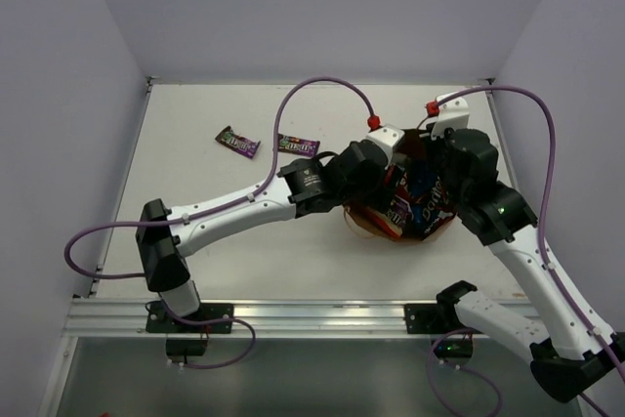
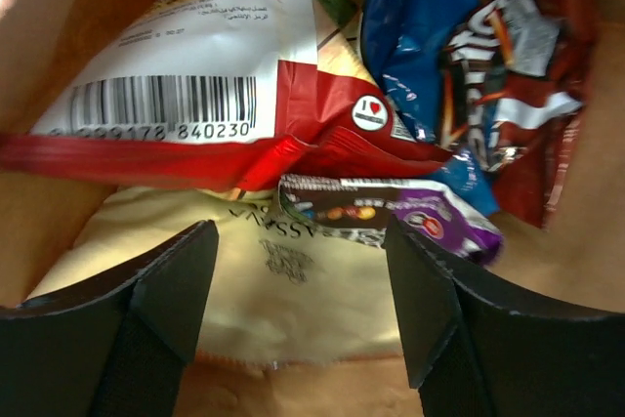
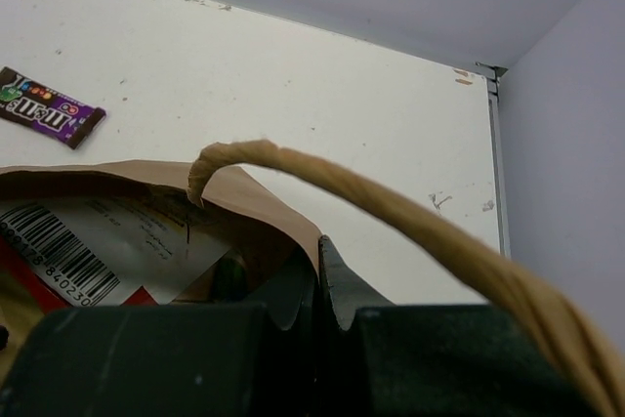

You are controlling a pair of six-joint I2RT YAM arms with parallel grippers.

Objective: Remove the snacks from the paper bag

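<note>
Now your left gripper, spread, faces a small purple candy bar inside the brown kraft paper bag, centre-right of the top view; your right gripper pinches its rim, presumably steadying it.

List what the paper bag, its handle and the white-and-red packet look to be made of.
Paper bag: matte brown kraft paper, judging by its dull, creased rim.
Handle: twisted paper cord in the same tan; spiral strands show along it.
White-and-red packet: probably glossy plastic film, since it is crinkled and sharply printed with a barcode, and its folds catch light.
</note>
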